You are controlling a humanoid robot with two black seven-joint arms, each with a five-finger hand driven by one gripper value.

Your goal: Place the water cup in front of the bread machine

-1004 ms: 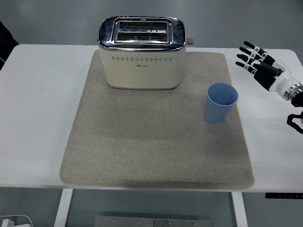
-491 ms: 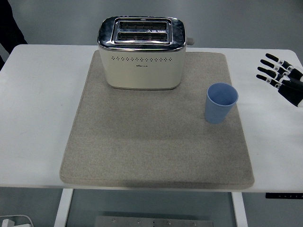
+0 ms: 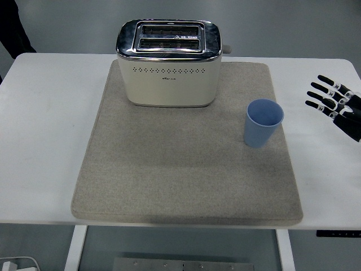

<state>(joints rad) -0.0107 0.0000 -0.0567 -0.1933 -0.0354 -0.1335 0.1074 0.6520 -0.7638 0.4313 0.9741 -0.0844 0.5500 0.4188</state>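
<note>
A light blue water cup (image 3: 263,122) stands upright on the right side of a grey mat (image 3: 186,169). A cream and chrome bread machine (image 3: 168,63) stands at the mat's far edge, left of the cup and further back. My right hand (image 3: 337,104) is at the picture's right edge over the table, fingers spread and holding nothing, well to the right of the cup. My left arm is out of view.
The white table (image 3: 51,124) extends bare on both sides of the mat. A dark part of a person (image 3: 12,28) shows at the top left corner, beyond the table's far edge.
My right hand has drawn back to the right and lower, from near the table's far right corner to the picture's right edge. The cup and bread machine have not moved.
</note>
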